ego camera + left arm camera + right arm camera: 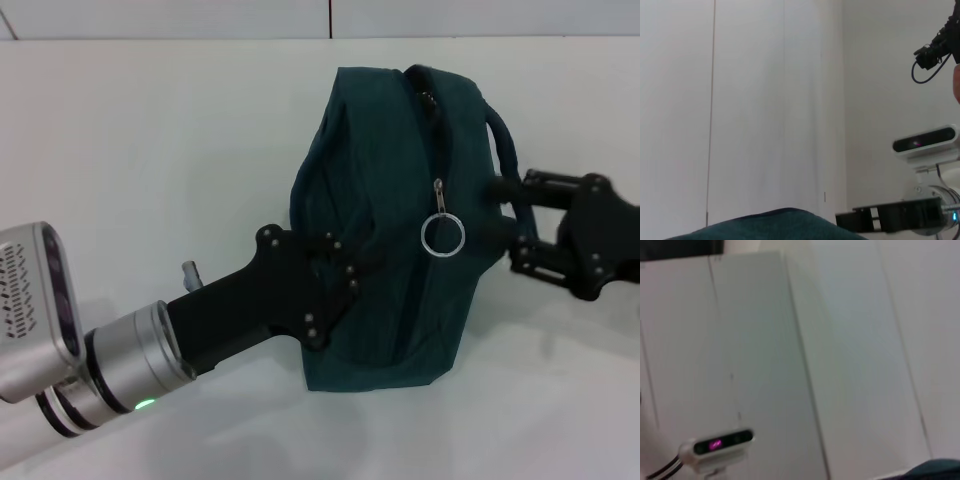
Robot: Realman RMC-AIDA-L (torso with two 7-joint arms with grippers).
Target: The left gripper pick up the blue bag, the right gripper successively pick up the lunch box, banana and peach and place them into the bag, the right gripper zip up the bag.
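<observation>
left pincer [345, 275] clamped on blue bag [400, 230], right pincer [510, 225] opening at bag's handle [503, 140]

The blue bag [400, 230] fills the middle of the white surface [150, 150], hemmed by the left end effector [345, 275] on 1 flank and the right end effector [510, 220] at its far handle. Bare surface lies open to the robot's left, behind the bag and in front of it.

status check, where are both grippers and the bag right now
Left gripper against the near-left side of the dark teal-blue fabric bag. Right gripper at its right-side handle. Zipper's metal ring pull hangs mid-bag. Nothing in the way.
</observation>
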